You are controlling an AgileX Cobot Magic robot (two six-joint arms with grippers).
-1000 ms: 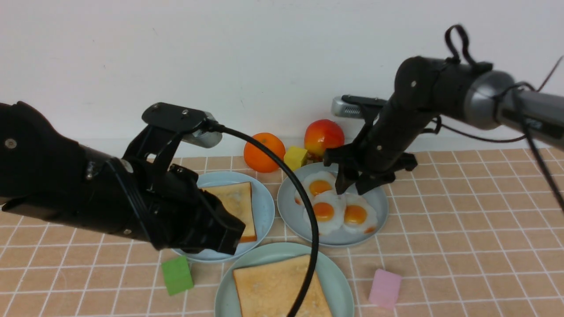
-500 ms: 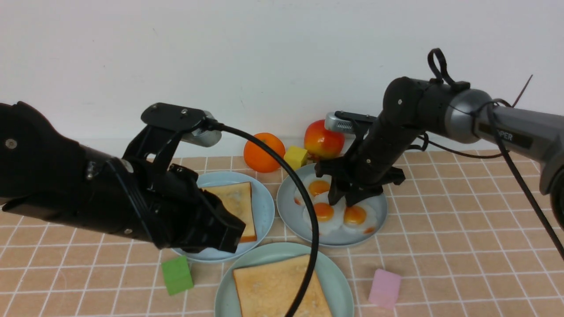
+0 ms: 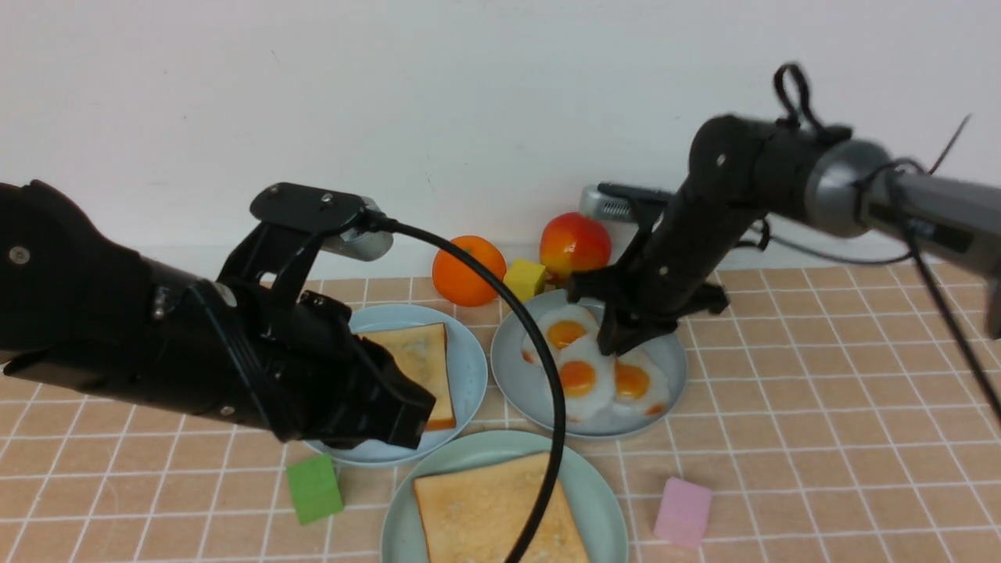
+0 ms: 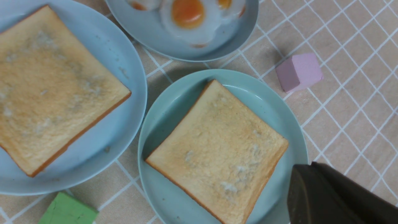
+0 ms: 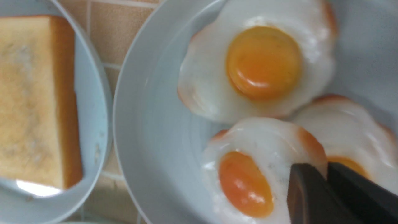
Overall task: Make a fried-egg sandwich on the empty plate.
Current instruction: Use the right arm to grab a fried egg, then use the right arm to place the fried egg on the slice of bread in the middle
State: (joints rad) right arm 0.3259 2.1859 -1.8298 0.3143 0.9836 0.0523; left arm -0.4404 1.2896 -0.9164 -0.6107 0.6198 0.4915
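Front view: the black left arm (image 3: 117, 336) fills the left half of the frame. Its left gripper (image 3: 407, 426) hangs over the near edge of a round light sky-blue plate (image 3: 469, 352) left of centre, jaws pressed together with nothing between them. The black-and-grey right arm (image 3: 782, 172) comes in from the upper right, and the right gripper (image 3: 614, 344) dips into a round grey-blue plate (image 3: 672, 367) at centre. Everything stands on a tan tiled tabletop with white grout lines (image 3: 821, 407).

At bottom centre lies the round pale mint-green plate (image 3: 606, 500), cut off by the lower edge. It bears one square golden toast slice with a brown crust (image 3: 477, 516). A second square golden toast slice (image 3: 422, 360) lies on the sky-blue plate, partly hidden by the left gripper.

On the grey-blue plate three white fried eggs with orange yolks overlap, and the middle fried egg (image 3: 579, 379) lies atop the other two. In the right wrist view, the right gripper's dark fingers (image 5: 307, 193) stand nearly together at the lower right, pinching the browned rim of that egg's white.

Near the white wall (image 3: 469, 94) at upper centre sit a round orange fruit (image 3: 467, 270) and a red-and-yellow apple (image 3: 575, 244), with a small yellow block (image 3: 524, 280) between them. A green block (image 3: 314, 489) lies just left of the mint-green plate, and a pink block (image 3: 683, 512) just to its right.
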